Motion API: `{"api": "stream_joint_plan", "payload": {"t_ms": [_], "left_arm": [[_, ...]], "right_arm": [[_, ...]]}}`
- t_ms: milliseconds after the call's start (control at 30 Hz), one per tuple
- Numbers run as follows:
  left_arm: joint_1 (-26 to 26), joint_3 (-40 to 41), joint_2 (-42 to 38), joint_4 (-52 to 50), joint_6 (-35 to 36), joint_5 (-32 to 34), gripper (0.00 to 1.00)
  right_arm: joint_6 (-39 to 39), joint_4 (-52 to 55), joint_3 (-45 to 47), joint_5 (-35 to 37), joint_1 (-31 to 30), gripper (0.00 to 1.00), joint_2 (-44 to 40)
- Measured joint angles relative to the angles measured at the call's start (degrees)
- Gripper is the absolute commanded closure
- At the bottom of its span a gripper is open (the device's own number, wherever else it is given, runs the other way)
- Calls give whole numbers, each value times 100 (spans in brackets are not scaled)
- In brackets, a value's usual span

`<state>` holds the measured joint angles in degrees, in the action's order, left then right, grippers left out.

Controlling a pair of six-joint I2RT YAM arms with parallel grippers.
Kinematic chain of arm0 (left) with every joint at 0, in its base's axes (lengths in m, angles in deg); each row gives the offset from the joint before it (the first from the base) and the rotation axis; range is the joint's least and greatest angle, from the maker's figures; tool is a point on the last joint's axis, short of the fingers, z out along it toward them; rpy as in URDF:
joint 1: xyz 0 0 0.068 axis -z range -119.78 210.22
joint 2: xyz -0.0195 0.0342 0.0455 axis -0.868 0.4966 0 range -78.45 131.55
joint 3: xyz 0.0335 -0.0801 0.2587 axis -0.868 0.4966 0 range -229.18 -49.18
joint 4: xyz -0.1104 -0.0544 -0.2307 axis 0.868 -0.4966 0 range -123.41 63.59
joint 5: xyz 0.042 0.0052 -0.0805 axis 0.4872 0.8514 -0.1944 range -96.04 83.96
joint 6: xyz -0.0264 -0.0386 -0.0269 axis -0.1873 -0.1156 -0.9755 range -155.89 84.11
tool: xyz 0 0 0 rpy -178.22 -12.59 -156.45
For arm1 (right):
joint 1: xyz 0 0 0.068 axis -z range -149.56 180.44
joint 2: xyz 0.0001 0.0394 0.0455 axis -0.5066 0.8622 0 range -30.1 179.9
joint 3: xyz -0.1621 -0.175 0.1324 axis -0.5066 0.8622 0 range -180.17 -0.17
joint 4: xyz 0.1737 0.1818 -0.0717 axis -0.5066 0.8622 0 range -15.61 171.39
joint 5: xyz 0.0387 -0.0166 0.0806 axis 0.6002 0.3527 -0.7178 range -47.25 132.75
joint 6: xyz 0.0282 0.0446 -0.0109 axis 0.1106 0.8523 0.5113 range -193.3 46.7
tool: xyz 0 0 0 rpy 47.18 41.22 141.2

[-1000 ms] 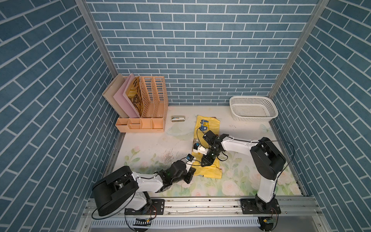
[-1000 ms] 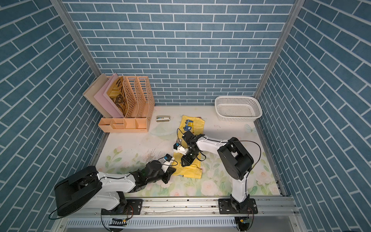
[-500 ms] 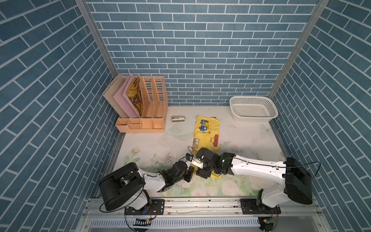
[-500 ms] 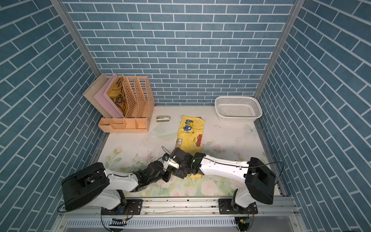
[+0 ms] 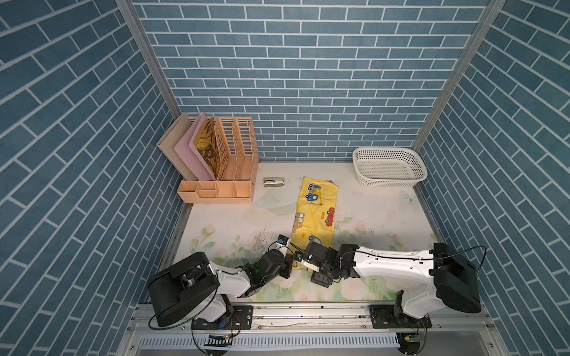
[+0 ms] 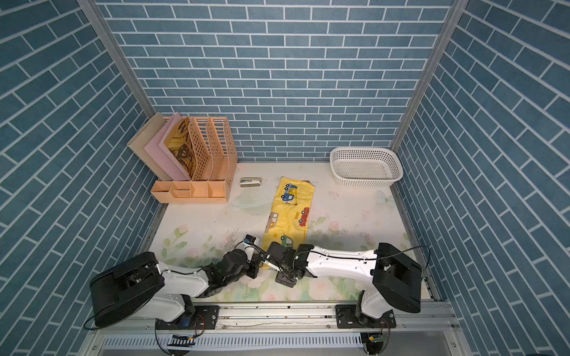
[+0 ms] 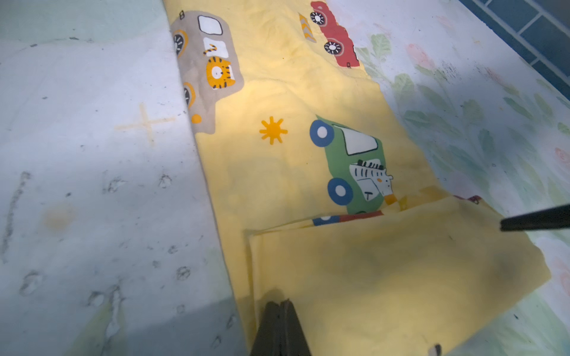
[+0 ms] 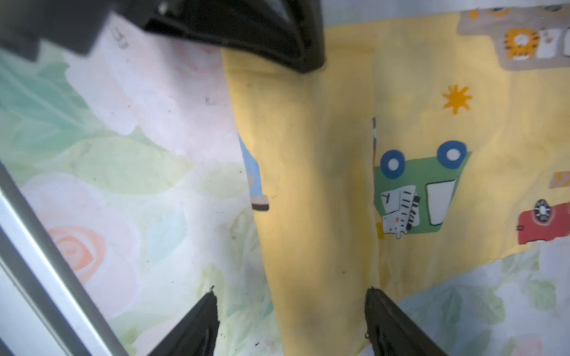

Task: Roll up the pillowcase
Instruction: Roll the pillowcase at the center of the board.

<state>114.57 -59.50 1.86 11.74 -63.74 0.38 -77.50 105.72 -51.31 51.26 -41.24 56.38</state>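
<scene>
Sitting at the left corner of the folded flap (image 7: 385, 277), the left gripper (image 7: 279, 303) has its fingers pressed together; whether cloth is pinched between them cannot be told. The pillowcase (image 5: 317, 209) lies as a narrow strip, its long axis running from both arms toward the back wall, so the roll should travel straight away from them. The right gripper (image 8: 293, 305), fingers spread wide, straddles the flap's right end. Both arms are equally near. The floral table covering (image 5: 370, 215) looks flat. The file organiser (image 5: 234, 160), stapler (image 5: 274, 182) and white basket (image 5: 388, 180) stand well apart at the back.
</scene>
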Motion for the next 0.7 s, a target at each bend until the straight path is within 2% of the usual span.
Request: {"api": "stream_joint_plan", "payload": {"t_ms": [233,367,500,600,700], "left_arm": [[-24,129,55,308,-136,-4,100],[-33,166,4,317,-179,-9,100],[-59,212,-111,216,-216,15,100],[-101,234,-151,170,-243,81,100],[-131,234,-214,52,-278,199,100]], "right_arm": [[-22,116,-238,-339,17,25,782],[-20,59,-319,-313,15,39,901],[-28,94,-485,-293,11,58,1086],[-50,146,-586,-284,4,84,1207],[-116,212,-706,-203,13,100,1331]]}}
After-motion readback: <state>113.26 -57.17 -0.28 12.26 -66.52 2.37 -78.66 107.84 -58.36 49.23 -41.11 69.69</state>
